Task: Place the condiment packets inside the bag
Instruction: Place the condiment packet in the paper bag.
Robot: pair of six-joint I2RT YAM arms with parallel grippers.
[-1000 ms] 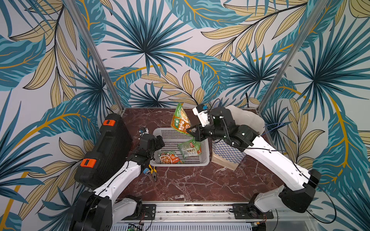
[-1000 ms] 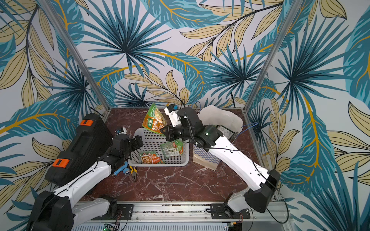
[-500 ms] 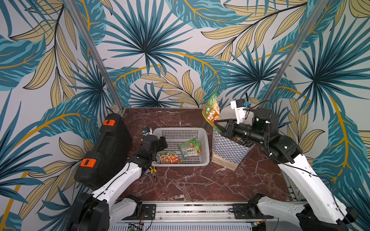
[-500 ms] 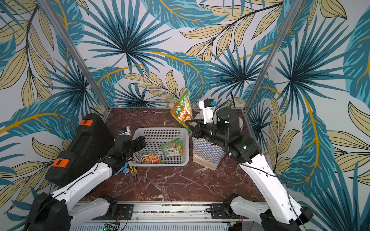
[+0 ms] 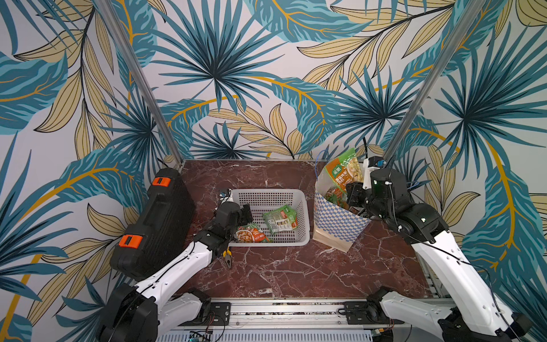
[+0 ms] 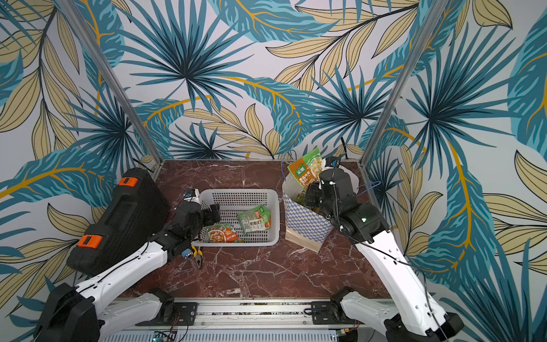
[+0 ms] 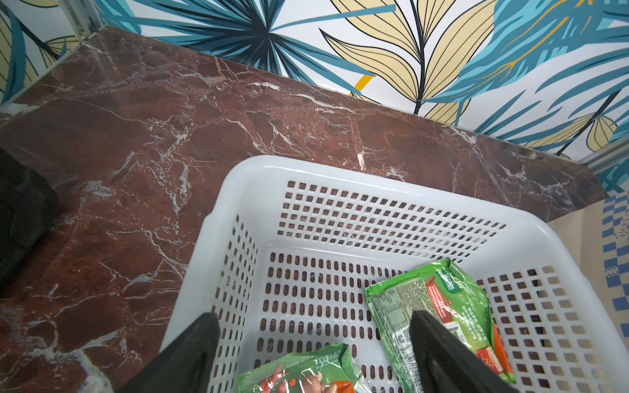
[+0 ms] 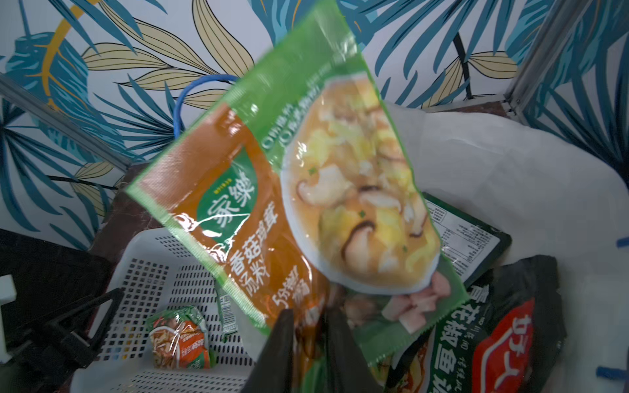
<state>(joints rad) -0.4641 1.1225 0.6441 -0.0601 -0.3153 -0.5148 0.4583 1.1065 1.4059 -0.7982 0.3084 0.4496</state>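
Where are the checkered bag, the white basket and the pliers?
checkered bag [image 5: 334,225]: in a top view, on its checkered front wall.
white basket [image 5: 266,198]: in a top view, on its far wall.
pliers [image 5: 227,253]: in a top view, on the yellow handle.

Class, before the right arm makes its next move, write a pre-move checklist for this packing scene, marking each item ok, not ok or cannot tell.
1. The orange-and-green packet is over the bag mouth: ok, its lower end is at the opening.
2. The right gripper has a firm hold on it: cannot tell; the packet's edge sits between the fingers.
3. The bag stands with its mouth open: ok.
4. The left gripper is open over the basket: ok.
5. The basket is emptied: not ok; a green packet and a red-orange packet lie in it.
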